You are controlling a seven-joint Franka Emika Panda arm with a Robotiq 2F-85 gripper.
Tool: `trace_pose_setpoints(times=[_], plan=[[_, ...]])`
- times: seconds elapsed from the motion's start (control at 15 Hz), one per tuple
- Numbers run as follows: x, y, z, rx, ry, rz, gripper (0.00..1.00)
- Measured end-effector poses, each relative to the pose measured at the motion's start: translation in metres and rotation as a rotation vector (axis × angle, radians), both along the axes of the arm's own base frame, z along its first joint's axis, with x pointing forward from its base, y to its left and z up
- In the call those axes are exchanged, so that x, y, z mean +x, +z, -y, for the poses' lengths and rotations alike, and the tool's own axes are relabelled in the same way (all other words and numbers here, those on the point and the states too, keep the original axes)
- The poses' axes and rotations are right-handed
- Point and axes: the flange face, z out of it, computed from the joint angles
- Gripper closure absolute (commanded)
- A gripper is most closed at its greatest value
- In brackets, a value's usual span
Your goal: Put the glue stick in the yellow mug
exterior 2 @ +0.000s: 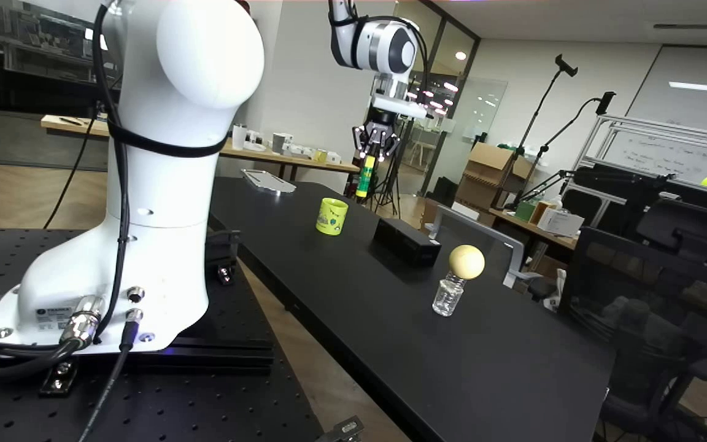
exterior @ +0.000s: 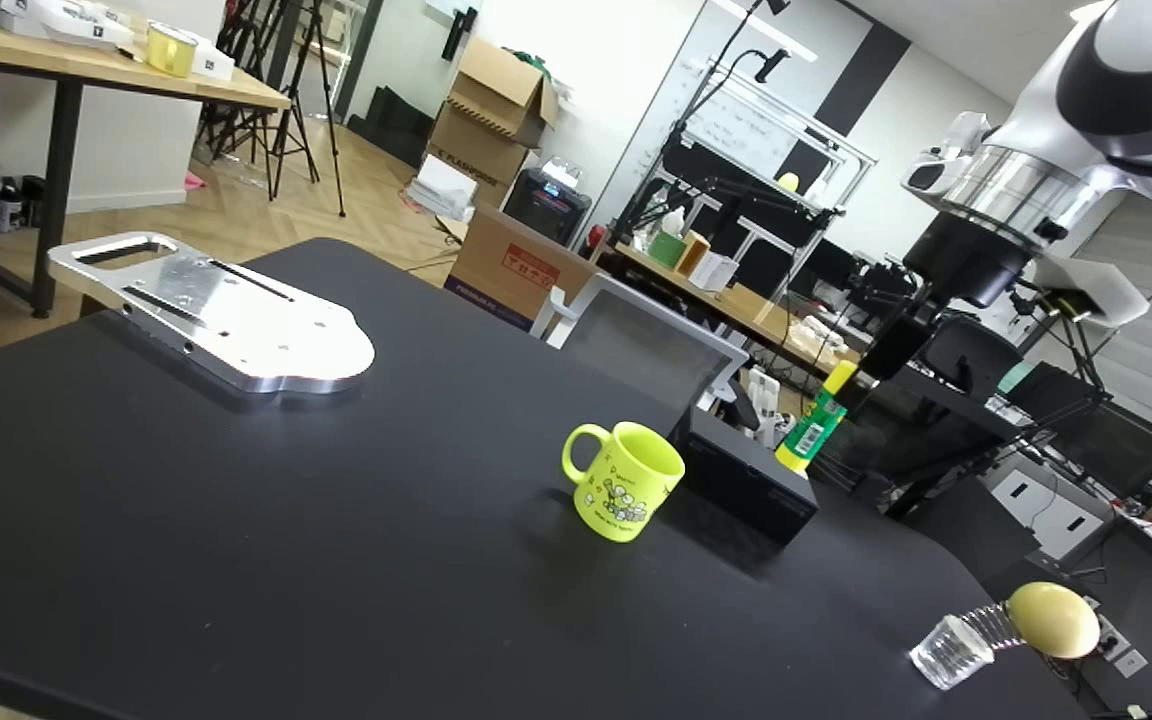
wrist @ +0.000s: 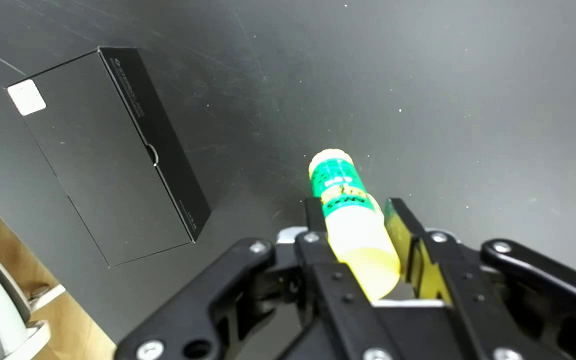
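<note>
The yellow mug (exterior: 626, 485) stands upright on the black table with its loop handle and dark print showing; it also shows in an exterior view (exterior 2: 332, 216). It is out of the wrist view. The glue stick (exterior: 811, 432), green with yellow ends, hangs in the air, seen also in an exterior view (exterior 2: 366, 175). My gripper (wrist: 357, 215) is shut on the glue stick's yellow end, and the stick (wrist: 342, 192) sits slanted between the fingers, its green part pointing down and out. In both exterior views the stick is higher than the mug and apart from it.
A black box (exterior: 741, 470) lies close beside the mug; it is left in the wrist view (wrist: 108, 155). A silver metal plate (exterior: 226, 310) lies at one table end. A pale yellow ball (exterior 2: 467, 262) on a spring and clear jar (exterior 2: 447, 298) stands off to one side of the box.
</note>
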Motion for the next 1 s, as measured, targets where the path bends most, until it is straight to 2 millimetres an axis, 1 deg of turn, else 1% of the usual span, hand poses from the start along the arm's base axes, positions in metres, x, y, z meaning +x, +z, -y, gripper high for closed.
trace_pose_setpoints(times=[0.13, 0.4, 0.6, 0.73, 1.0], plan=[[0.003, -0.006, -0.014, 0.004, 0.029, -0.005, 0.91], [0.007, -0.021, -0.049, 0.028, 0.110, -0.015, 0.91], [0.009, -0.034, -0.070, 0.048, 0.171, 0.009, 0.91], [0.009, -0.044, -0.079, 0.063, 0.202, 0.019, 0.91], [0.008, -0.067, -0.088, 0.080, 0.250, 0.007, 0.91]])
